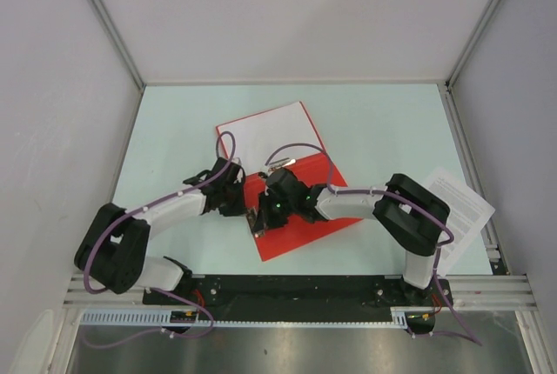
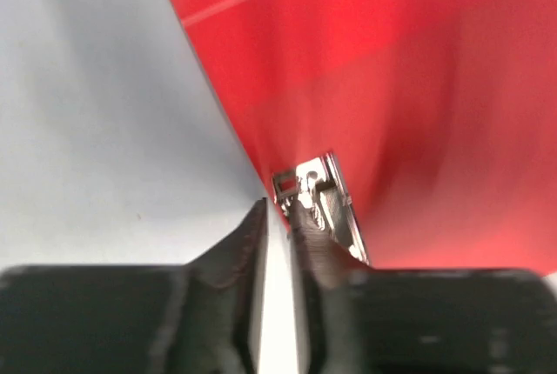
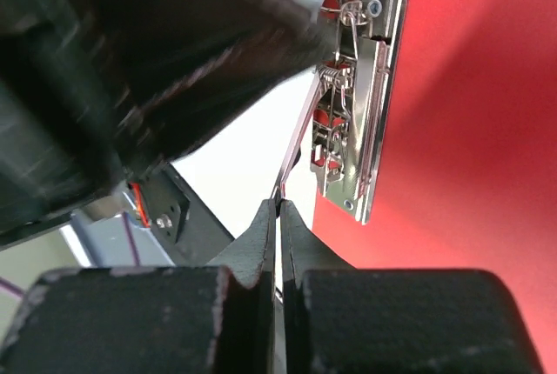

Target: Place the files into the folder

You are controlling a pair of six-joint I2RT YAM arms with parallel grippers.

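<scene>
The red folder (image 1: 300, 222) lies open in the middle of the table, with a white sheet of the files (image 1: 270, 130) on its far half. More of the files (image 1: 463, 207) lie at the right edge, partly under the right arm. Both grippers meet at the folder's metal clip (image 3: 357, 104) near its front left edge. My right gripper (image 3: 278, 203) is shut on the clip's thin lever (image 3: 300, 135). My left gripper (image 2: 278, 209) sits just before the clip (image 2: 318, 196) with its jaws a narrow gap apart and nothing clearly gripped; white shows through the gap.
The pale table (image 1: 174, 130) is walled in by grey panels on three sides. A metal rail (image 1: 487, 291) runs along the near edge by the arm bases. In the right wrist view the left arm (image 3: 165, 70) looms dark and blurred, close to the clip.
</scene>
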